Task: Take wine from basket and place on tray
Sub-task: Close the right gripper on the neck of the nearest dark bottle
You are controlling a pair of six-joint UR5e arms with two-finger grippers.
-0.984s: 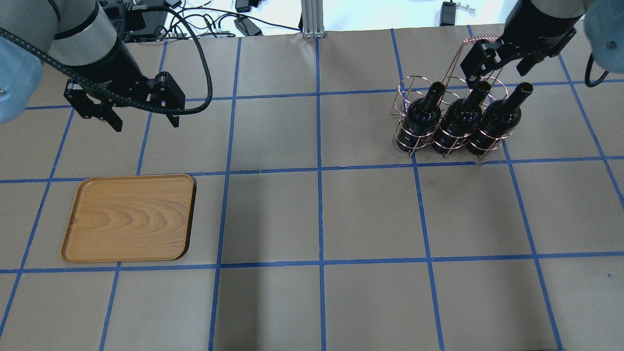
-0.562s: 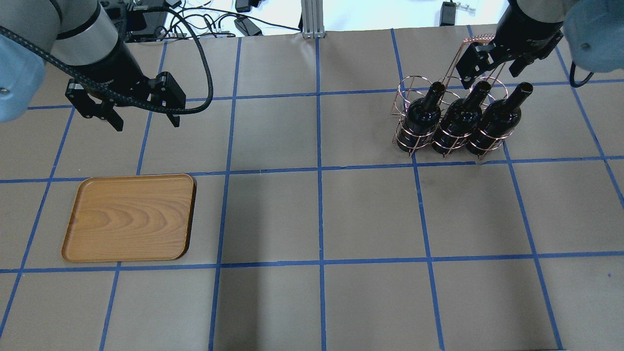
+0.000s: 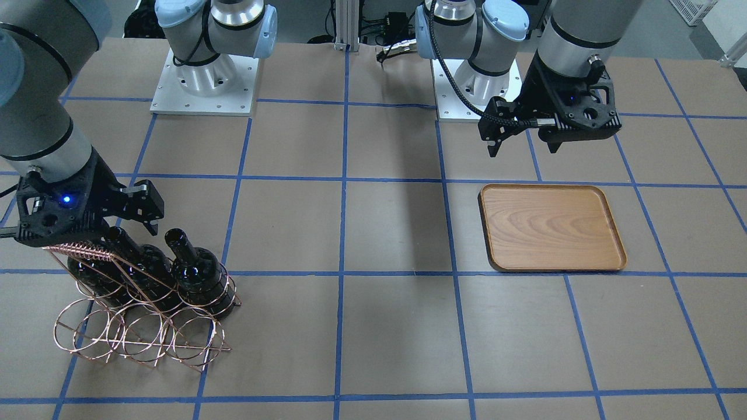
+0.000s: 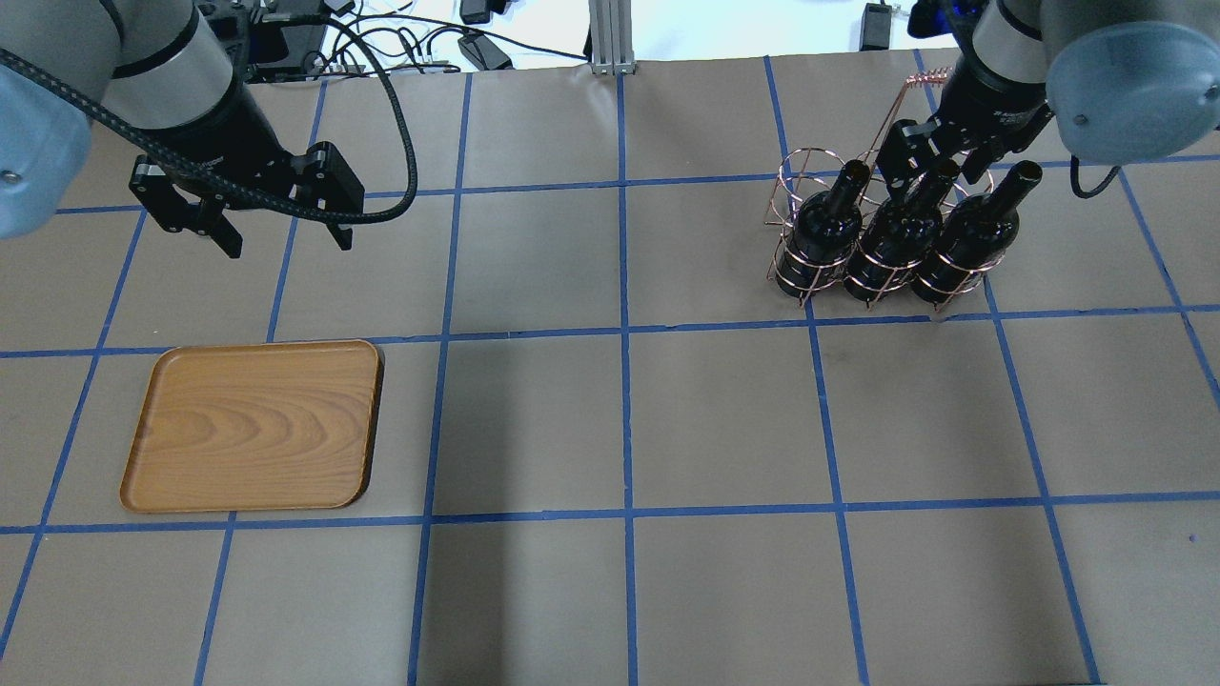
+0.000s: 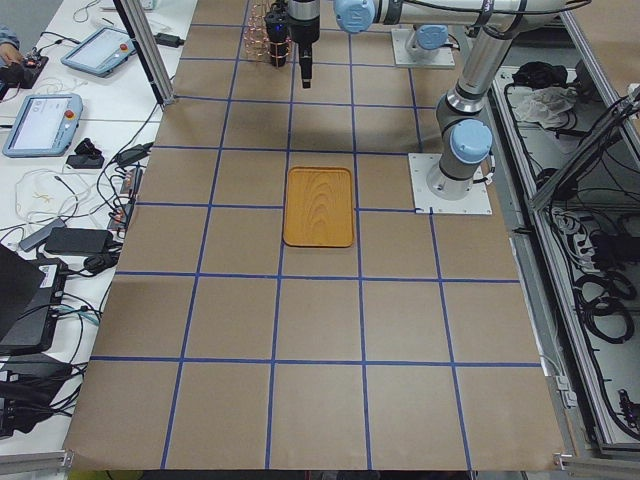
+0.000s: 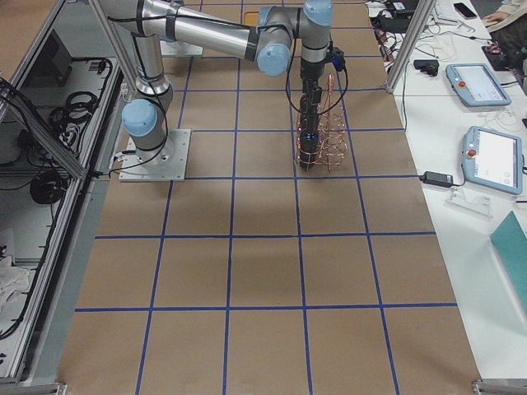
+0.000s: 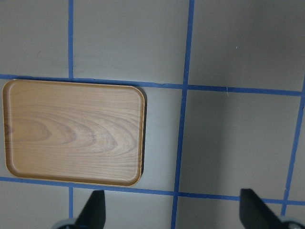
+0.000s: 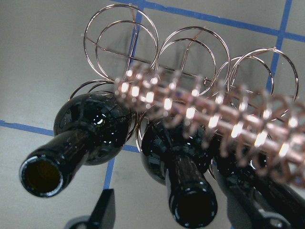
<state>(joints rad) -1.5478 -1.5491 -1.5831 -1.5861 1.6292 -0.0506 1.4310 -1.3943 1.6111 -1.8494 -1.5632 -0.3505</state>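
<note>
Three near-black wine bottles stand in the near row of the copper wire basket (image 4: 810,167) at the table's far right: the left one (image 4: 824,224), the middle one (image 4: 896,233) and the right one (image 4: 967,238). My right gripper (image 4: 934,170) is open, its fingers on either side of the middle bottle's mouth (image 8: 193,210), just under the coiled handle bar (image 8: 214,114). My left gripper (image 4: 286,238) is open and empty, hanging above the table beyond the wooden tray (image 4: 253,424). The tray holds nothing and also shows in the left wrist view (image 7: 74,131).
The basket's far row of loops (image 3: 140,338) holds no bottles. Brown paper with blue tape lines covers the table. Cables and an aluminium post (image 4: 605,38) lie past the far edge. Both arm bases (image 3: 204,81) stand at the robot's side of the table.
My right gripper has moved down and left from behind the handle, onto the middle bottle's neck. The left gripper has hardly moved.
</note>
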